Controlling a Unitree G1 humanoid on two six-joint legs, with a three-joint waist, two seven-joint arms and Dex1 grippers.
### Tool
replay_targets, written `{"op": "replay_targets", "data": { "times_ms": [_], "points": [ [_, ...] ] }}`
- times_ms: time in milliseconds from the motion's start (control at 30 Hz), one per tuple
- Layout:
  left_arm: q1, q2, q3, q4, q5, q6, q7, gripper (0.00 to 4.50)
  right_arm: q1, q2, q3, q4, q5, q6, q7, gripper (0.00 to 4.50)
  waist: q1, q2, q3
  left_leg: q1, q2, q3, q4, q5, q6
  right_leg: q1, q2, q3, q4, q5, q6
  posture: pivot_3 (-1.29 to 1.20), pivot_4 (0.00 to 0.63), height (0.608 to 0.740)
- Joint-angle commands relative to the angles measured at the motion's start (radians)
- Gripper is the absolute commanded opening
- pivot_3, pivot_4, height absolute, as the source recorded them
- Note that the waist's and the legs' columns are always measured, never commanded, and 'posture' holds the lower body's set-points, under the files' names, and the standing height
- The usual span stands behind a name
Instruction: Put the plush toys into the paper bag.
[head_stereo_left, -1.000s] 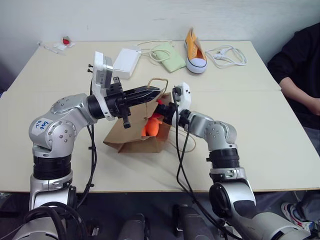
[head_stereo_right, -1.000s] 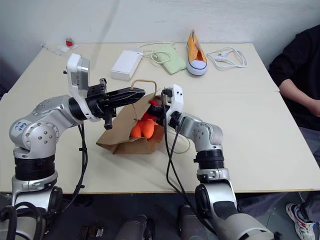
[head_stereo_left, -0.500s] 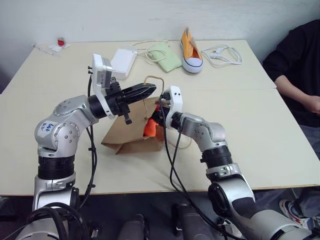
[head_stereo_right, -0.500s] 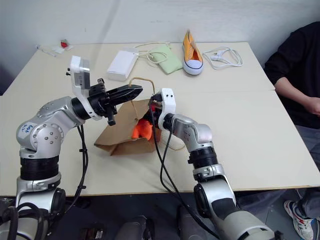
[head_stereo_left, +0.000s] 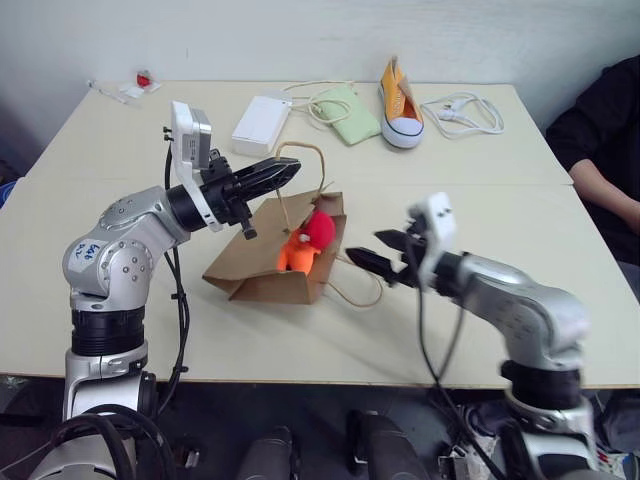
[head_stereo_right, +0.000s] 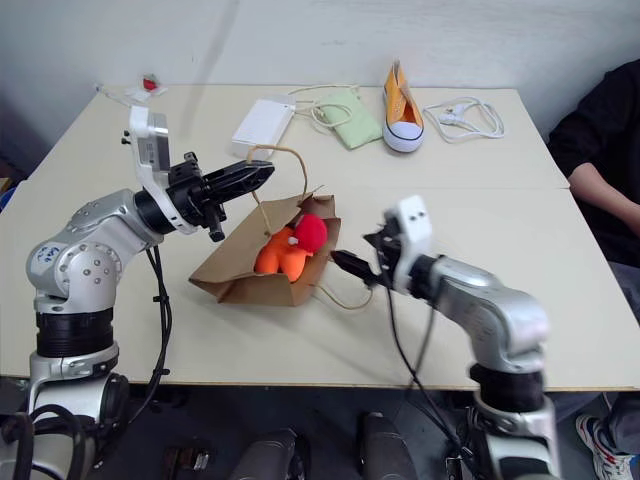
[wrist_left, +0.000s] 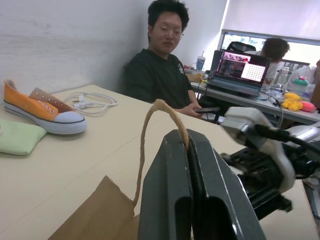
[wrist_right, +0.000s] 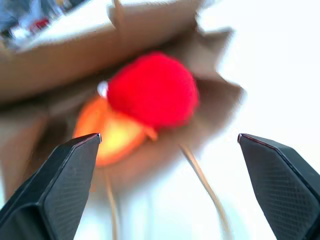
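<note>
Plush toys, 2 of them, orange (head_stereo_left: 296, 256) under red (head_stereo_left: 320, 229), sit in the paper bag (head_stereo_left: 262, 272) mouth mid-table; our left gripper (head_stereo_left: 283, 170) is clamped on its handle (head_stereo_left: 312, 150), our right gripper (head_stereo_left: 385, 254) spread empty, so next we close it.

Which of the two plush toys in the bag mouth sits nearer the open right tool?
The red plush toy: round, lying on top at the paper bag mouth, nearer the right tool. The orange plush toy lies deeper inside.
</note>
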Motion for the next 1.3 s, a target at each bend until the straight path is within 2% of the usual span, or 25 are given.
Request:
{"op": "replay_targets", "data": {
  "times_ms": [33, 200, 333, 433, 567, 767, 833, 1000, 1167, 1233, 1300],
  "points": [
    [-0.047, 0.003, -0.001, -0.003, -0.001, -0.016, -0.012, 0.0, 0.137, -0.056, -0.091, -0.057, 0.076, 0.108, 0.01, 4.46, 0.005, -0.001, 0.0, 0.001, 0.0, 0.0, 0.0, 0.0, 0.0, 0.001, 0.0, 0.0, 0.0, 0.0, 0.0, 0.0, 0.15, 0.74],
    [-0.06, -0.002, -0.013, 0.007, 0.003, -0.017, -0.019, 0.0, 0.228, 0.014, -0.08, -0.004, 0.129, 0.17, -0.012, 4.46, -0.003, -0.001, 0.0, 0.004, 0.001, 0.003, -0.001, 0.0, 0.0, 0.001, 0.001, 0.004, 0.001, 0.0, 0.0, 0.0, 0.15, 0.74],
    [-0.063, 0.001, -0.021, 0.009, 0.006, -0.016, -0.028, 0.0, 0.187, 0.122, -0.069, 0.101, 0.097, 0.142, -0.081, 4.46, -0.016, -0.004, -0.002, 0.006, 0.001, 0.003, -0.002, 0.001, 0.0, 0.001, 0.001, 0.004, 0.002, 0.0, 0.0, 0.0, 0.15, 0.74],
    [-0.066, 0.0, -0.023, 0.007, 0.007, -0.012, -0.027, 0.0, 0.152, 0.141, -0.047, 0.113, 0.059, 0.069, -0.093, 4.46, -0.013, -0.004, -0.002, 0.006, 0.001, 0.003, -0.002, 0.001, -0.001, 0.001, 0.002, 0.005, 0.003, 0.0, 0.0, 0.0, 0.15, 0.74],
    [-0.053, 0.003, -0.022, -0.022, -0.002, 0.002, -0.02, 0.0, 0.129, 0.064, -0.011, 0.075, 0.003, -0.049, -0.057, 4.46, -0.008, -0.004, -0.002, 0.005, 0.001, 0.003, -0.002, 0.001, 0.0, 0.001, 0.001, 0.004, 0.002, 0.0, 0.0, 0.0, 0.15, 0.74],
    [-0.028, 0.007, -0.015, -0.065, -0.012, 0.023, -0.011, 0.0, 0.075, -0.15, 0.057, 0.106, -0.111, -0.203, 0.063, 4.46, 0.008, -0.004, -0.002, 0.003, 0.0, 0.003, -0.002, 0.0, 0.0, 0.0, 0.001, 0.003, 0.0, 0.0, 0.0, 0.0, 0.15, 0.74],
    [-0.02, 0.01, -0.01, -0.075, -0.016, 0.028, -0.009, 0.0, 0.035, -0.158, 0.05, 0.139, -0.114, -0.233, 0.072, 4.46, 0.013, -0.004, -0.002, 0.003, 0.0, 0.003, -0.002, 0.0, 0.0, 0.0, 0.001, 0.003, 0.0, 0.0, 0.0, 0.0, 0.15, 0.74],
    [-0.011, 0.007, -0.009, -0.08, -0.013, 0.029, -0.009, 0.0, -0.06, -0.099, 0.114, 0.19, -0.128, -0.259, 0.069, 4.46, 0.011, -0.004, -0.002, 0.003, 0.001, 0.003, -0.002, 0.001, 0.0, 0.0, 0.001, 0.004, 0.001, 0.0, 0.0, 0.0, 0.15, 0.74],
    [-0.016, 0.0, -0.016, -0.063, -0.005, 0.02, -0.009, 0.0, -0.197, 0.073, 0.23, 0.443, -0.27, -0.313, -0.059, 4.46, 0.006, -0.004, -0.002, 0.003, 0.001, 0.003, -0.001, 0.001, 0.0, 0.0, 0.001, 0.004, 0.001, 0.0, 0.0, 0.0, 0.15, 0.74],
    [-0.022, 0.004, -0.011, -0.056, -0.005, 0.022, -0.01, 0.0, -0.226, 0.099, 0.292, 0.55, -0.348, -0.373, -0.064, 4.08, 0.007, -0.003, -0.002, 0.003, 0.001, 0.003, -0.001, 0.001, 0.0, -0.001, 0.001, 0.003, 0.001, 0.0, 0.0, 0.0, 0.15, 0.74],
    [-0.024, 0.012, -0.002, -0.05, -0.008, 0.027, -0.011, 0.0, -0.255, 0.136, 0.286, 0.589, -0.362, -0.428, -0.074, 3.55, 0.008, -0.003, -0.002, 0.001, 0.0, 0.002, -0.001, 0.001, 0.0, -0.001, 0.001, 0.002, 0.001, 0.0, 0.0, 0.0, 0.15, 0.74]
  ]
}}
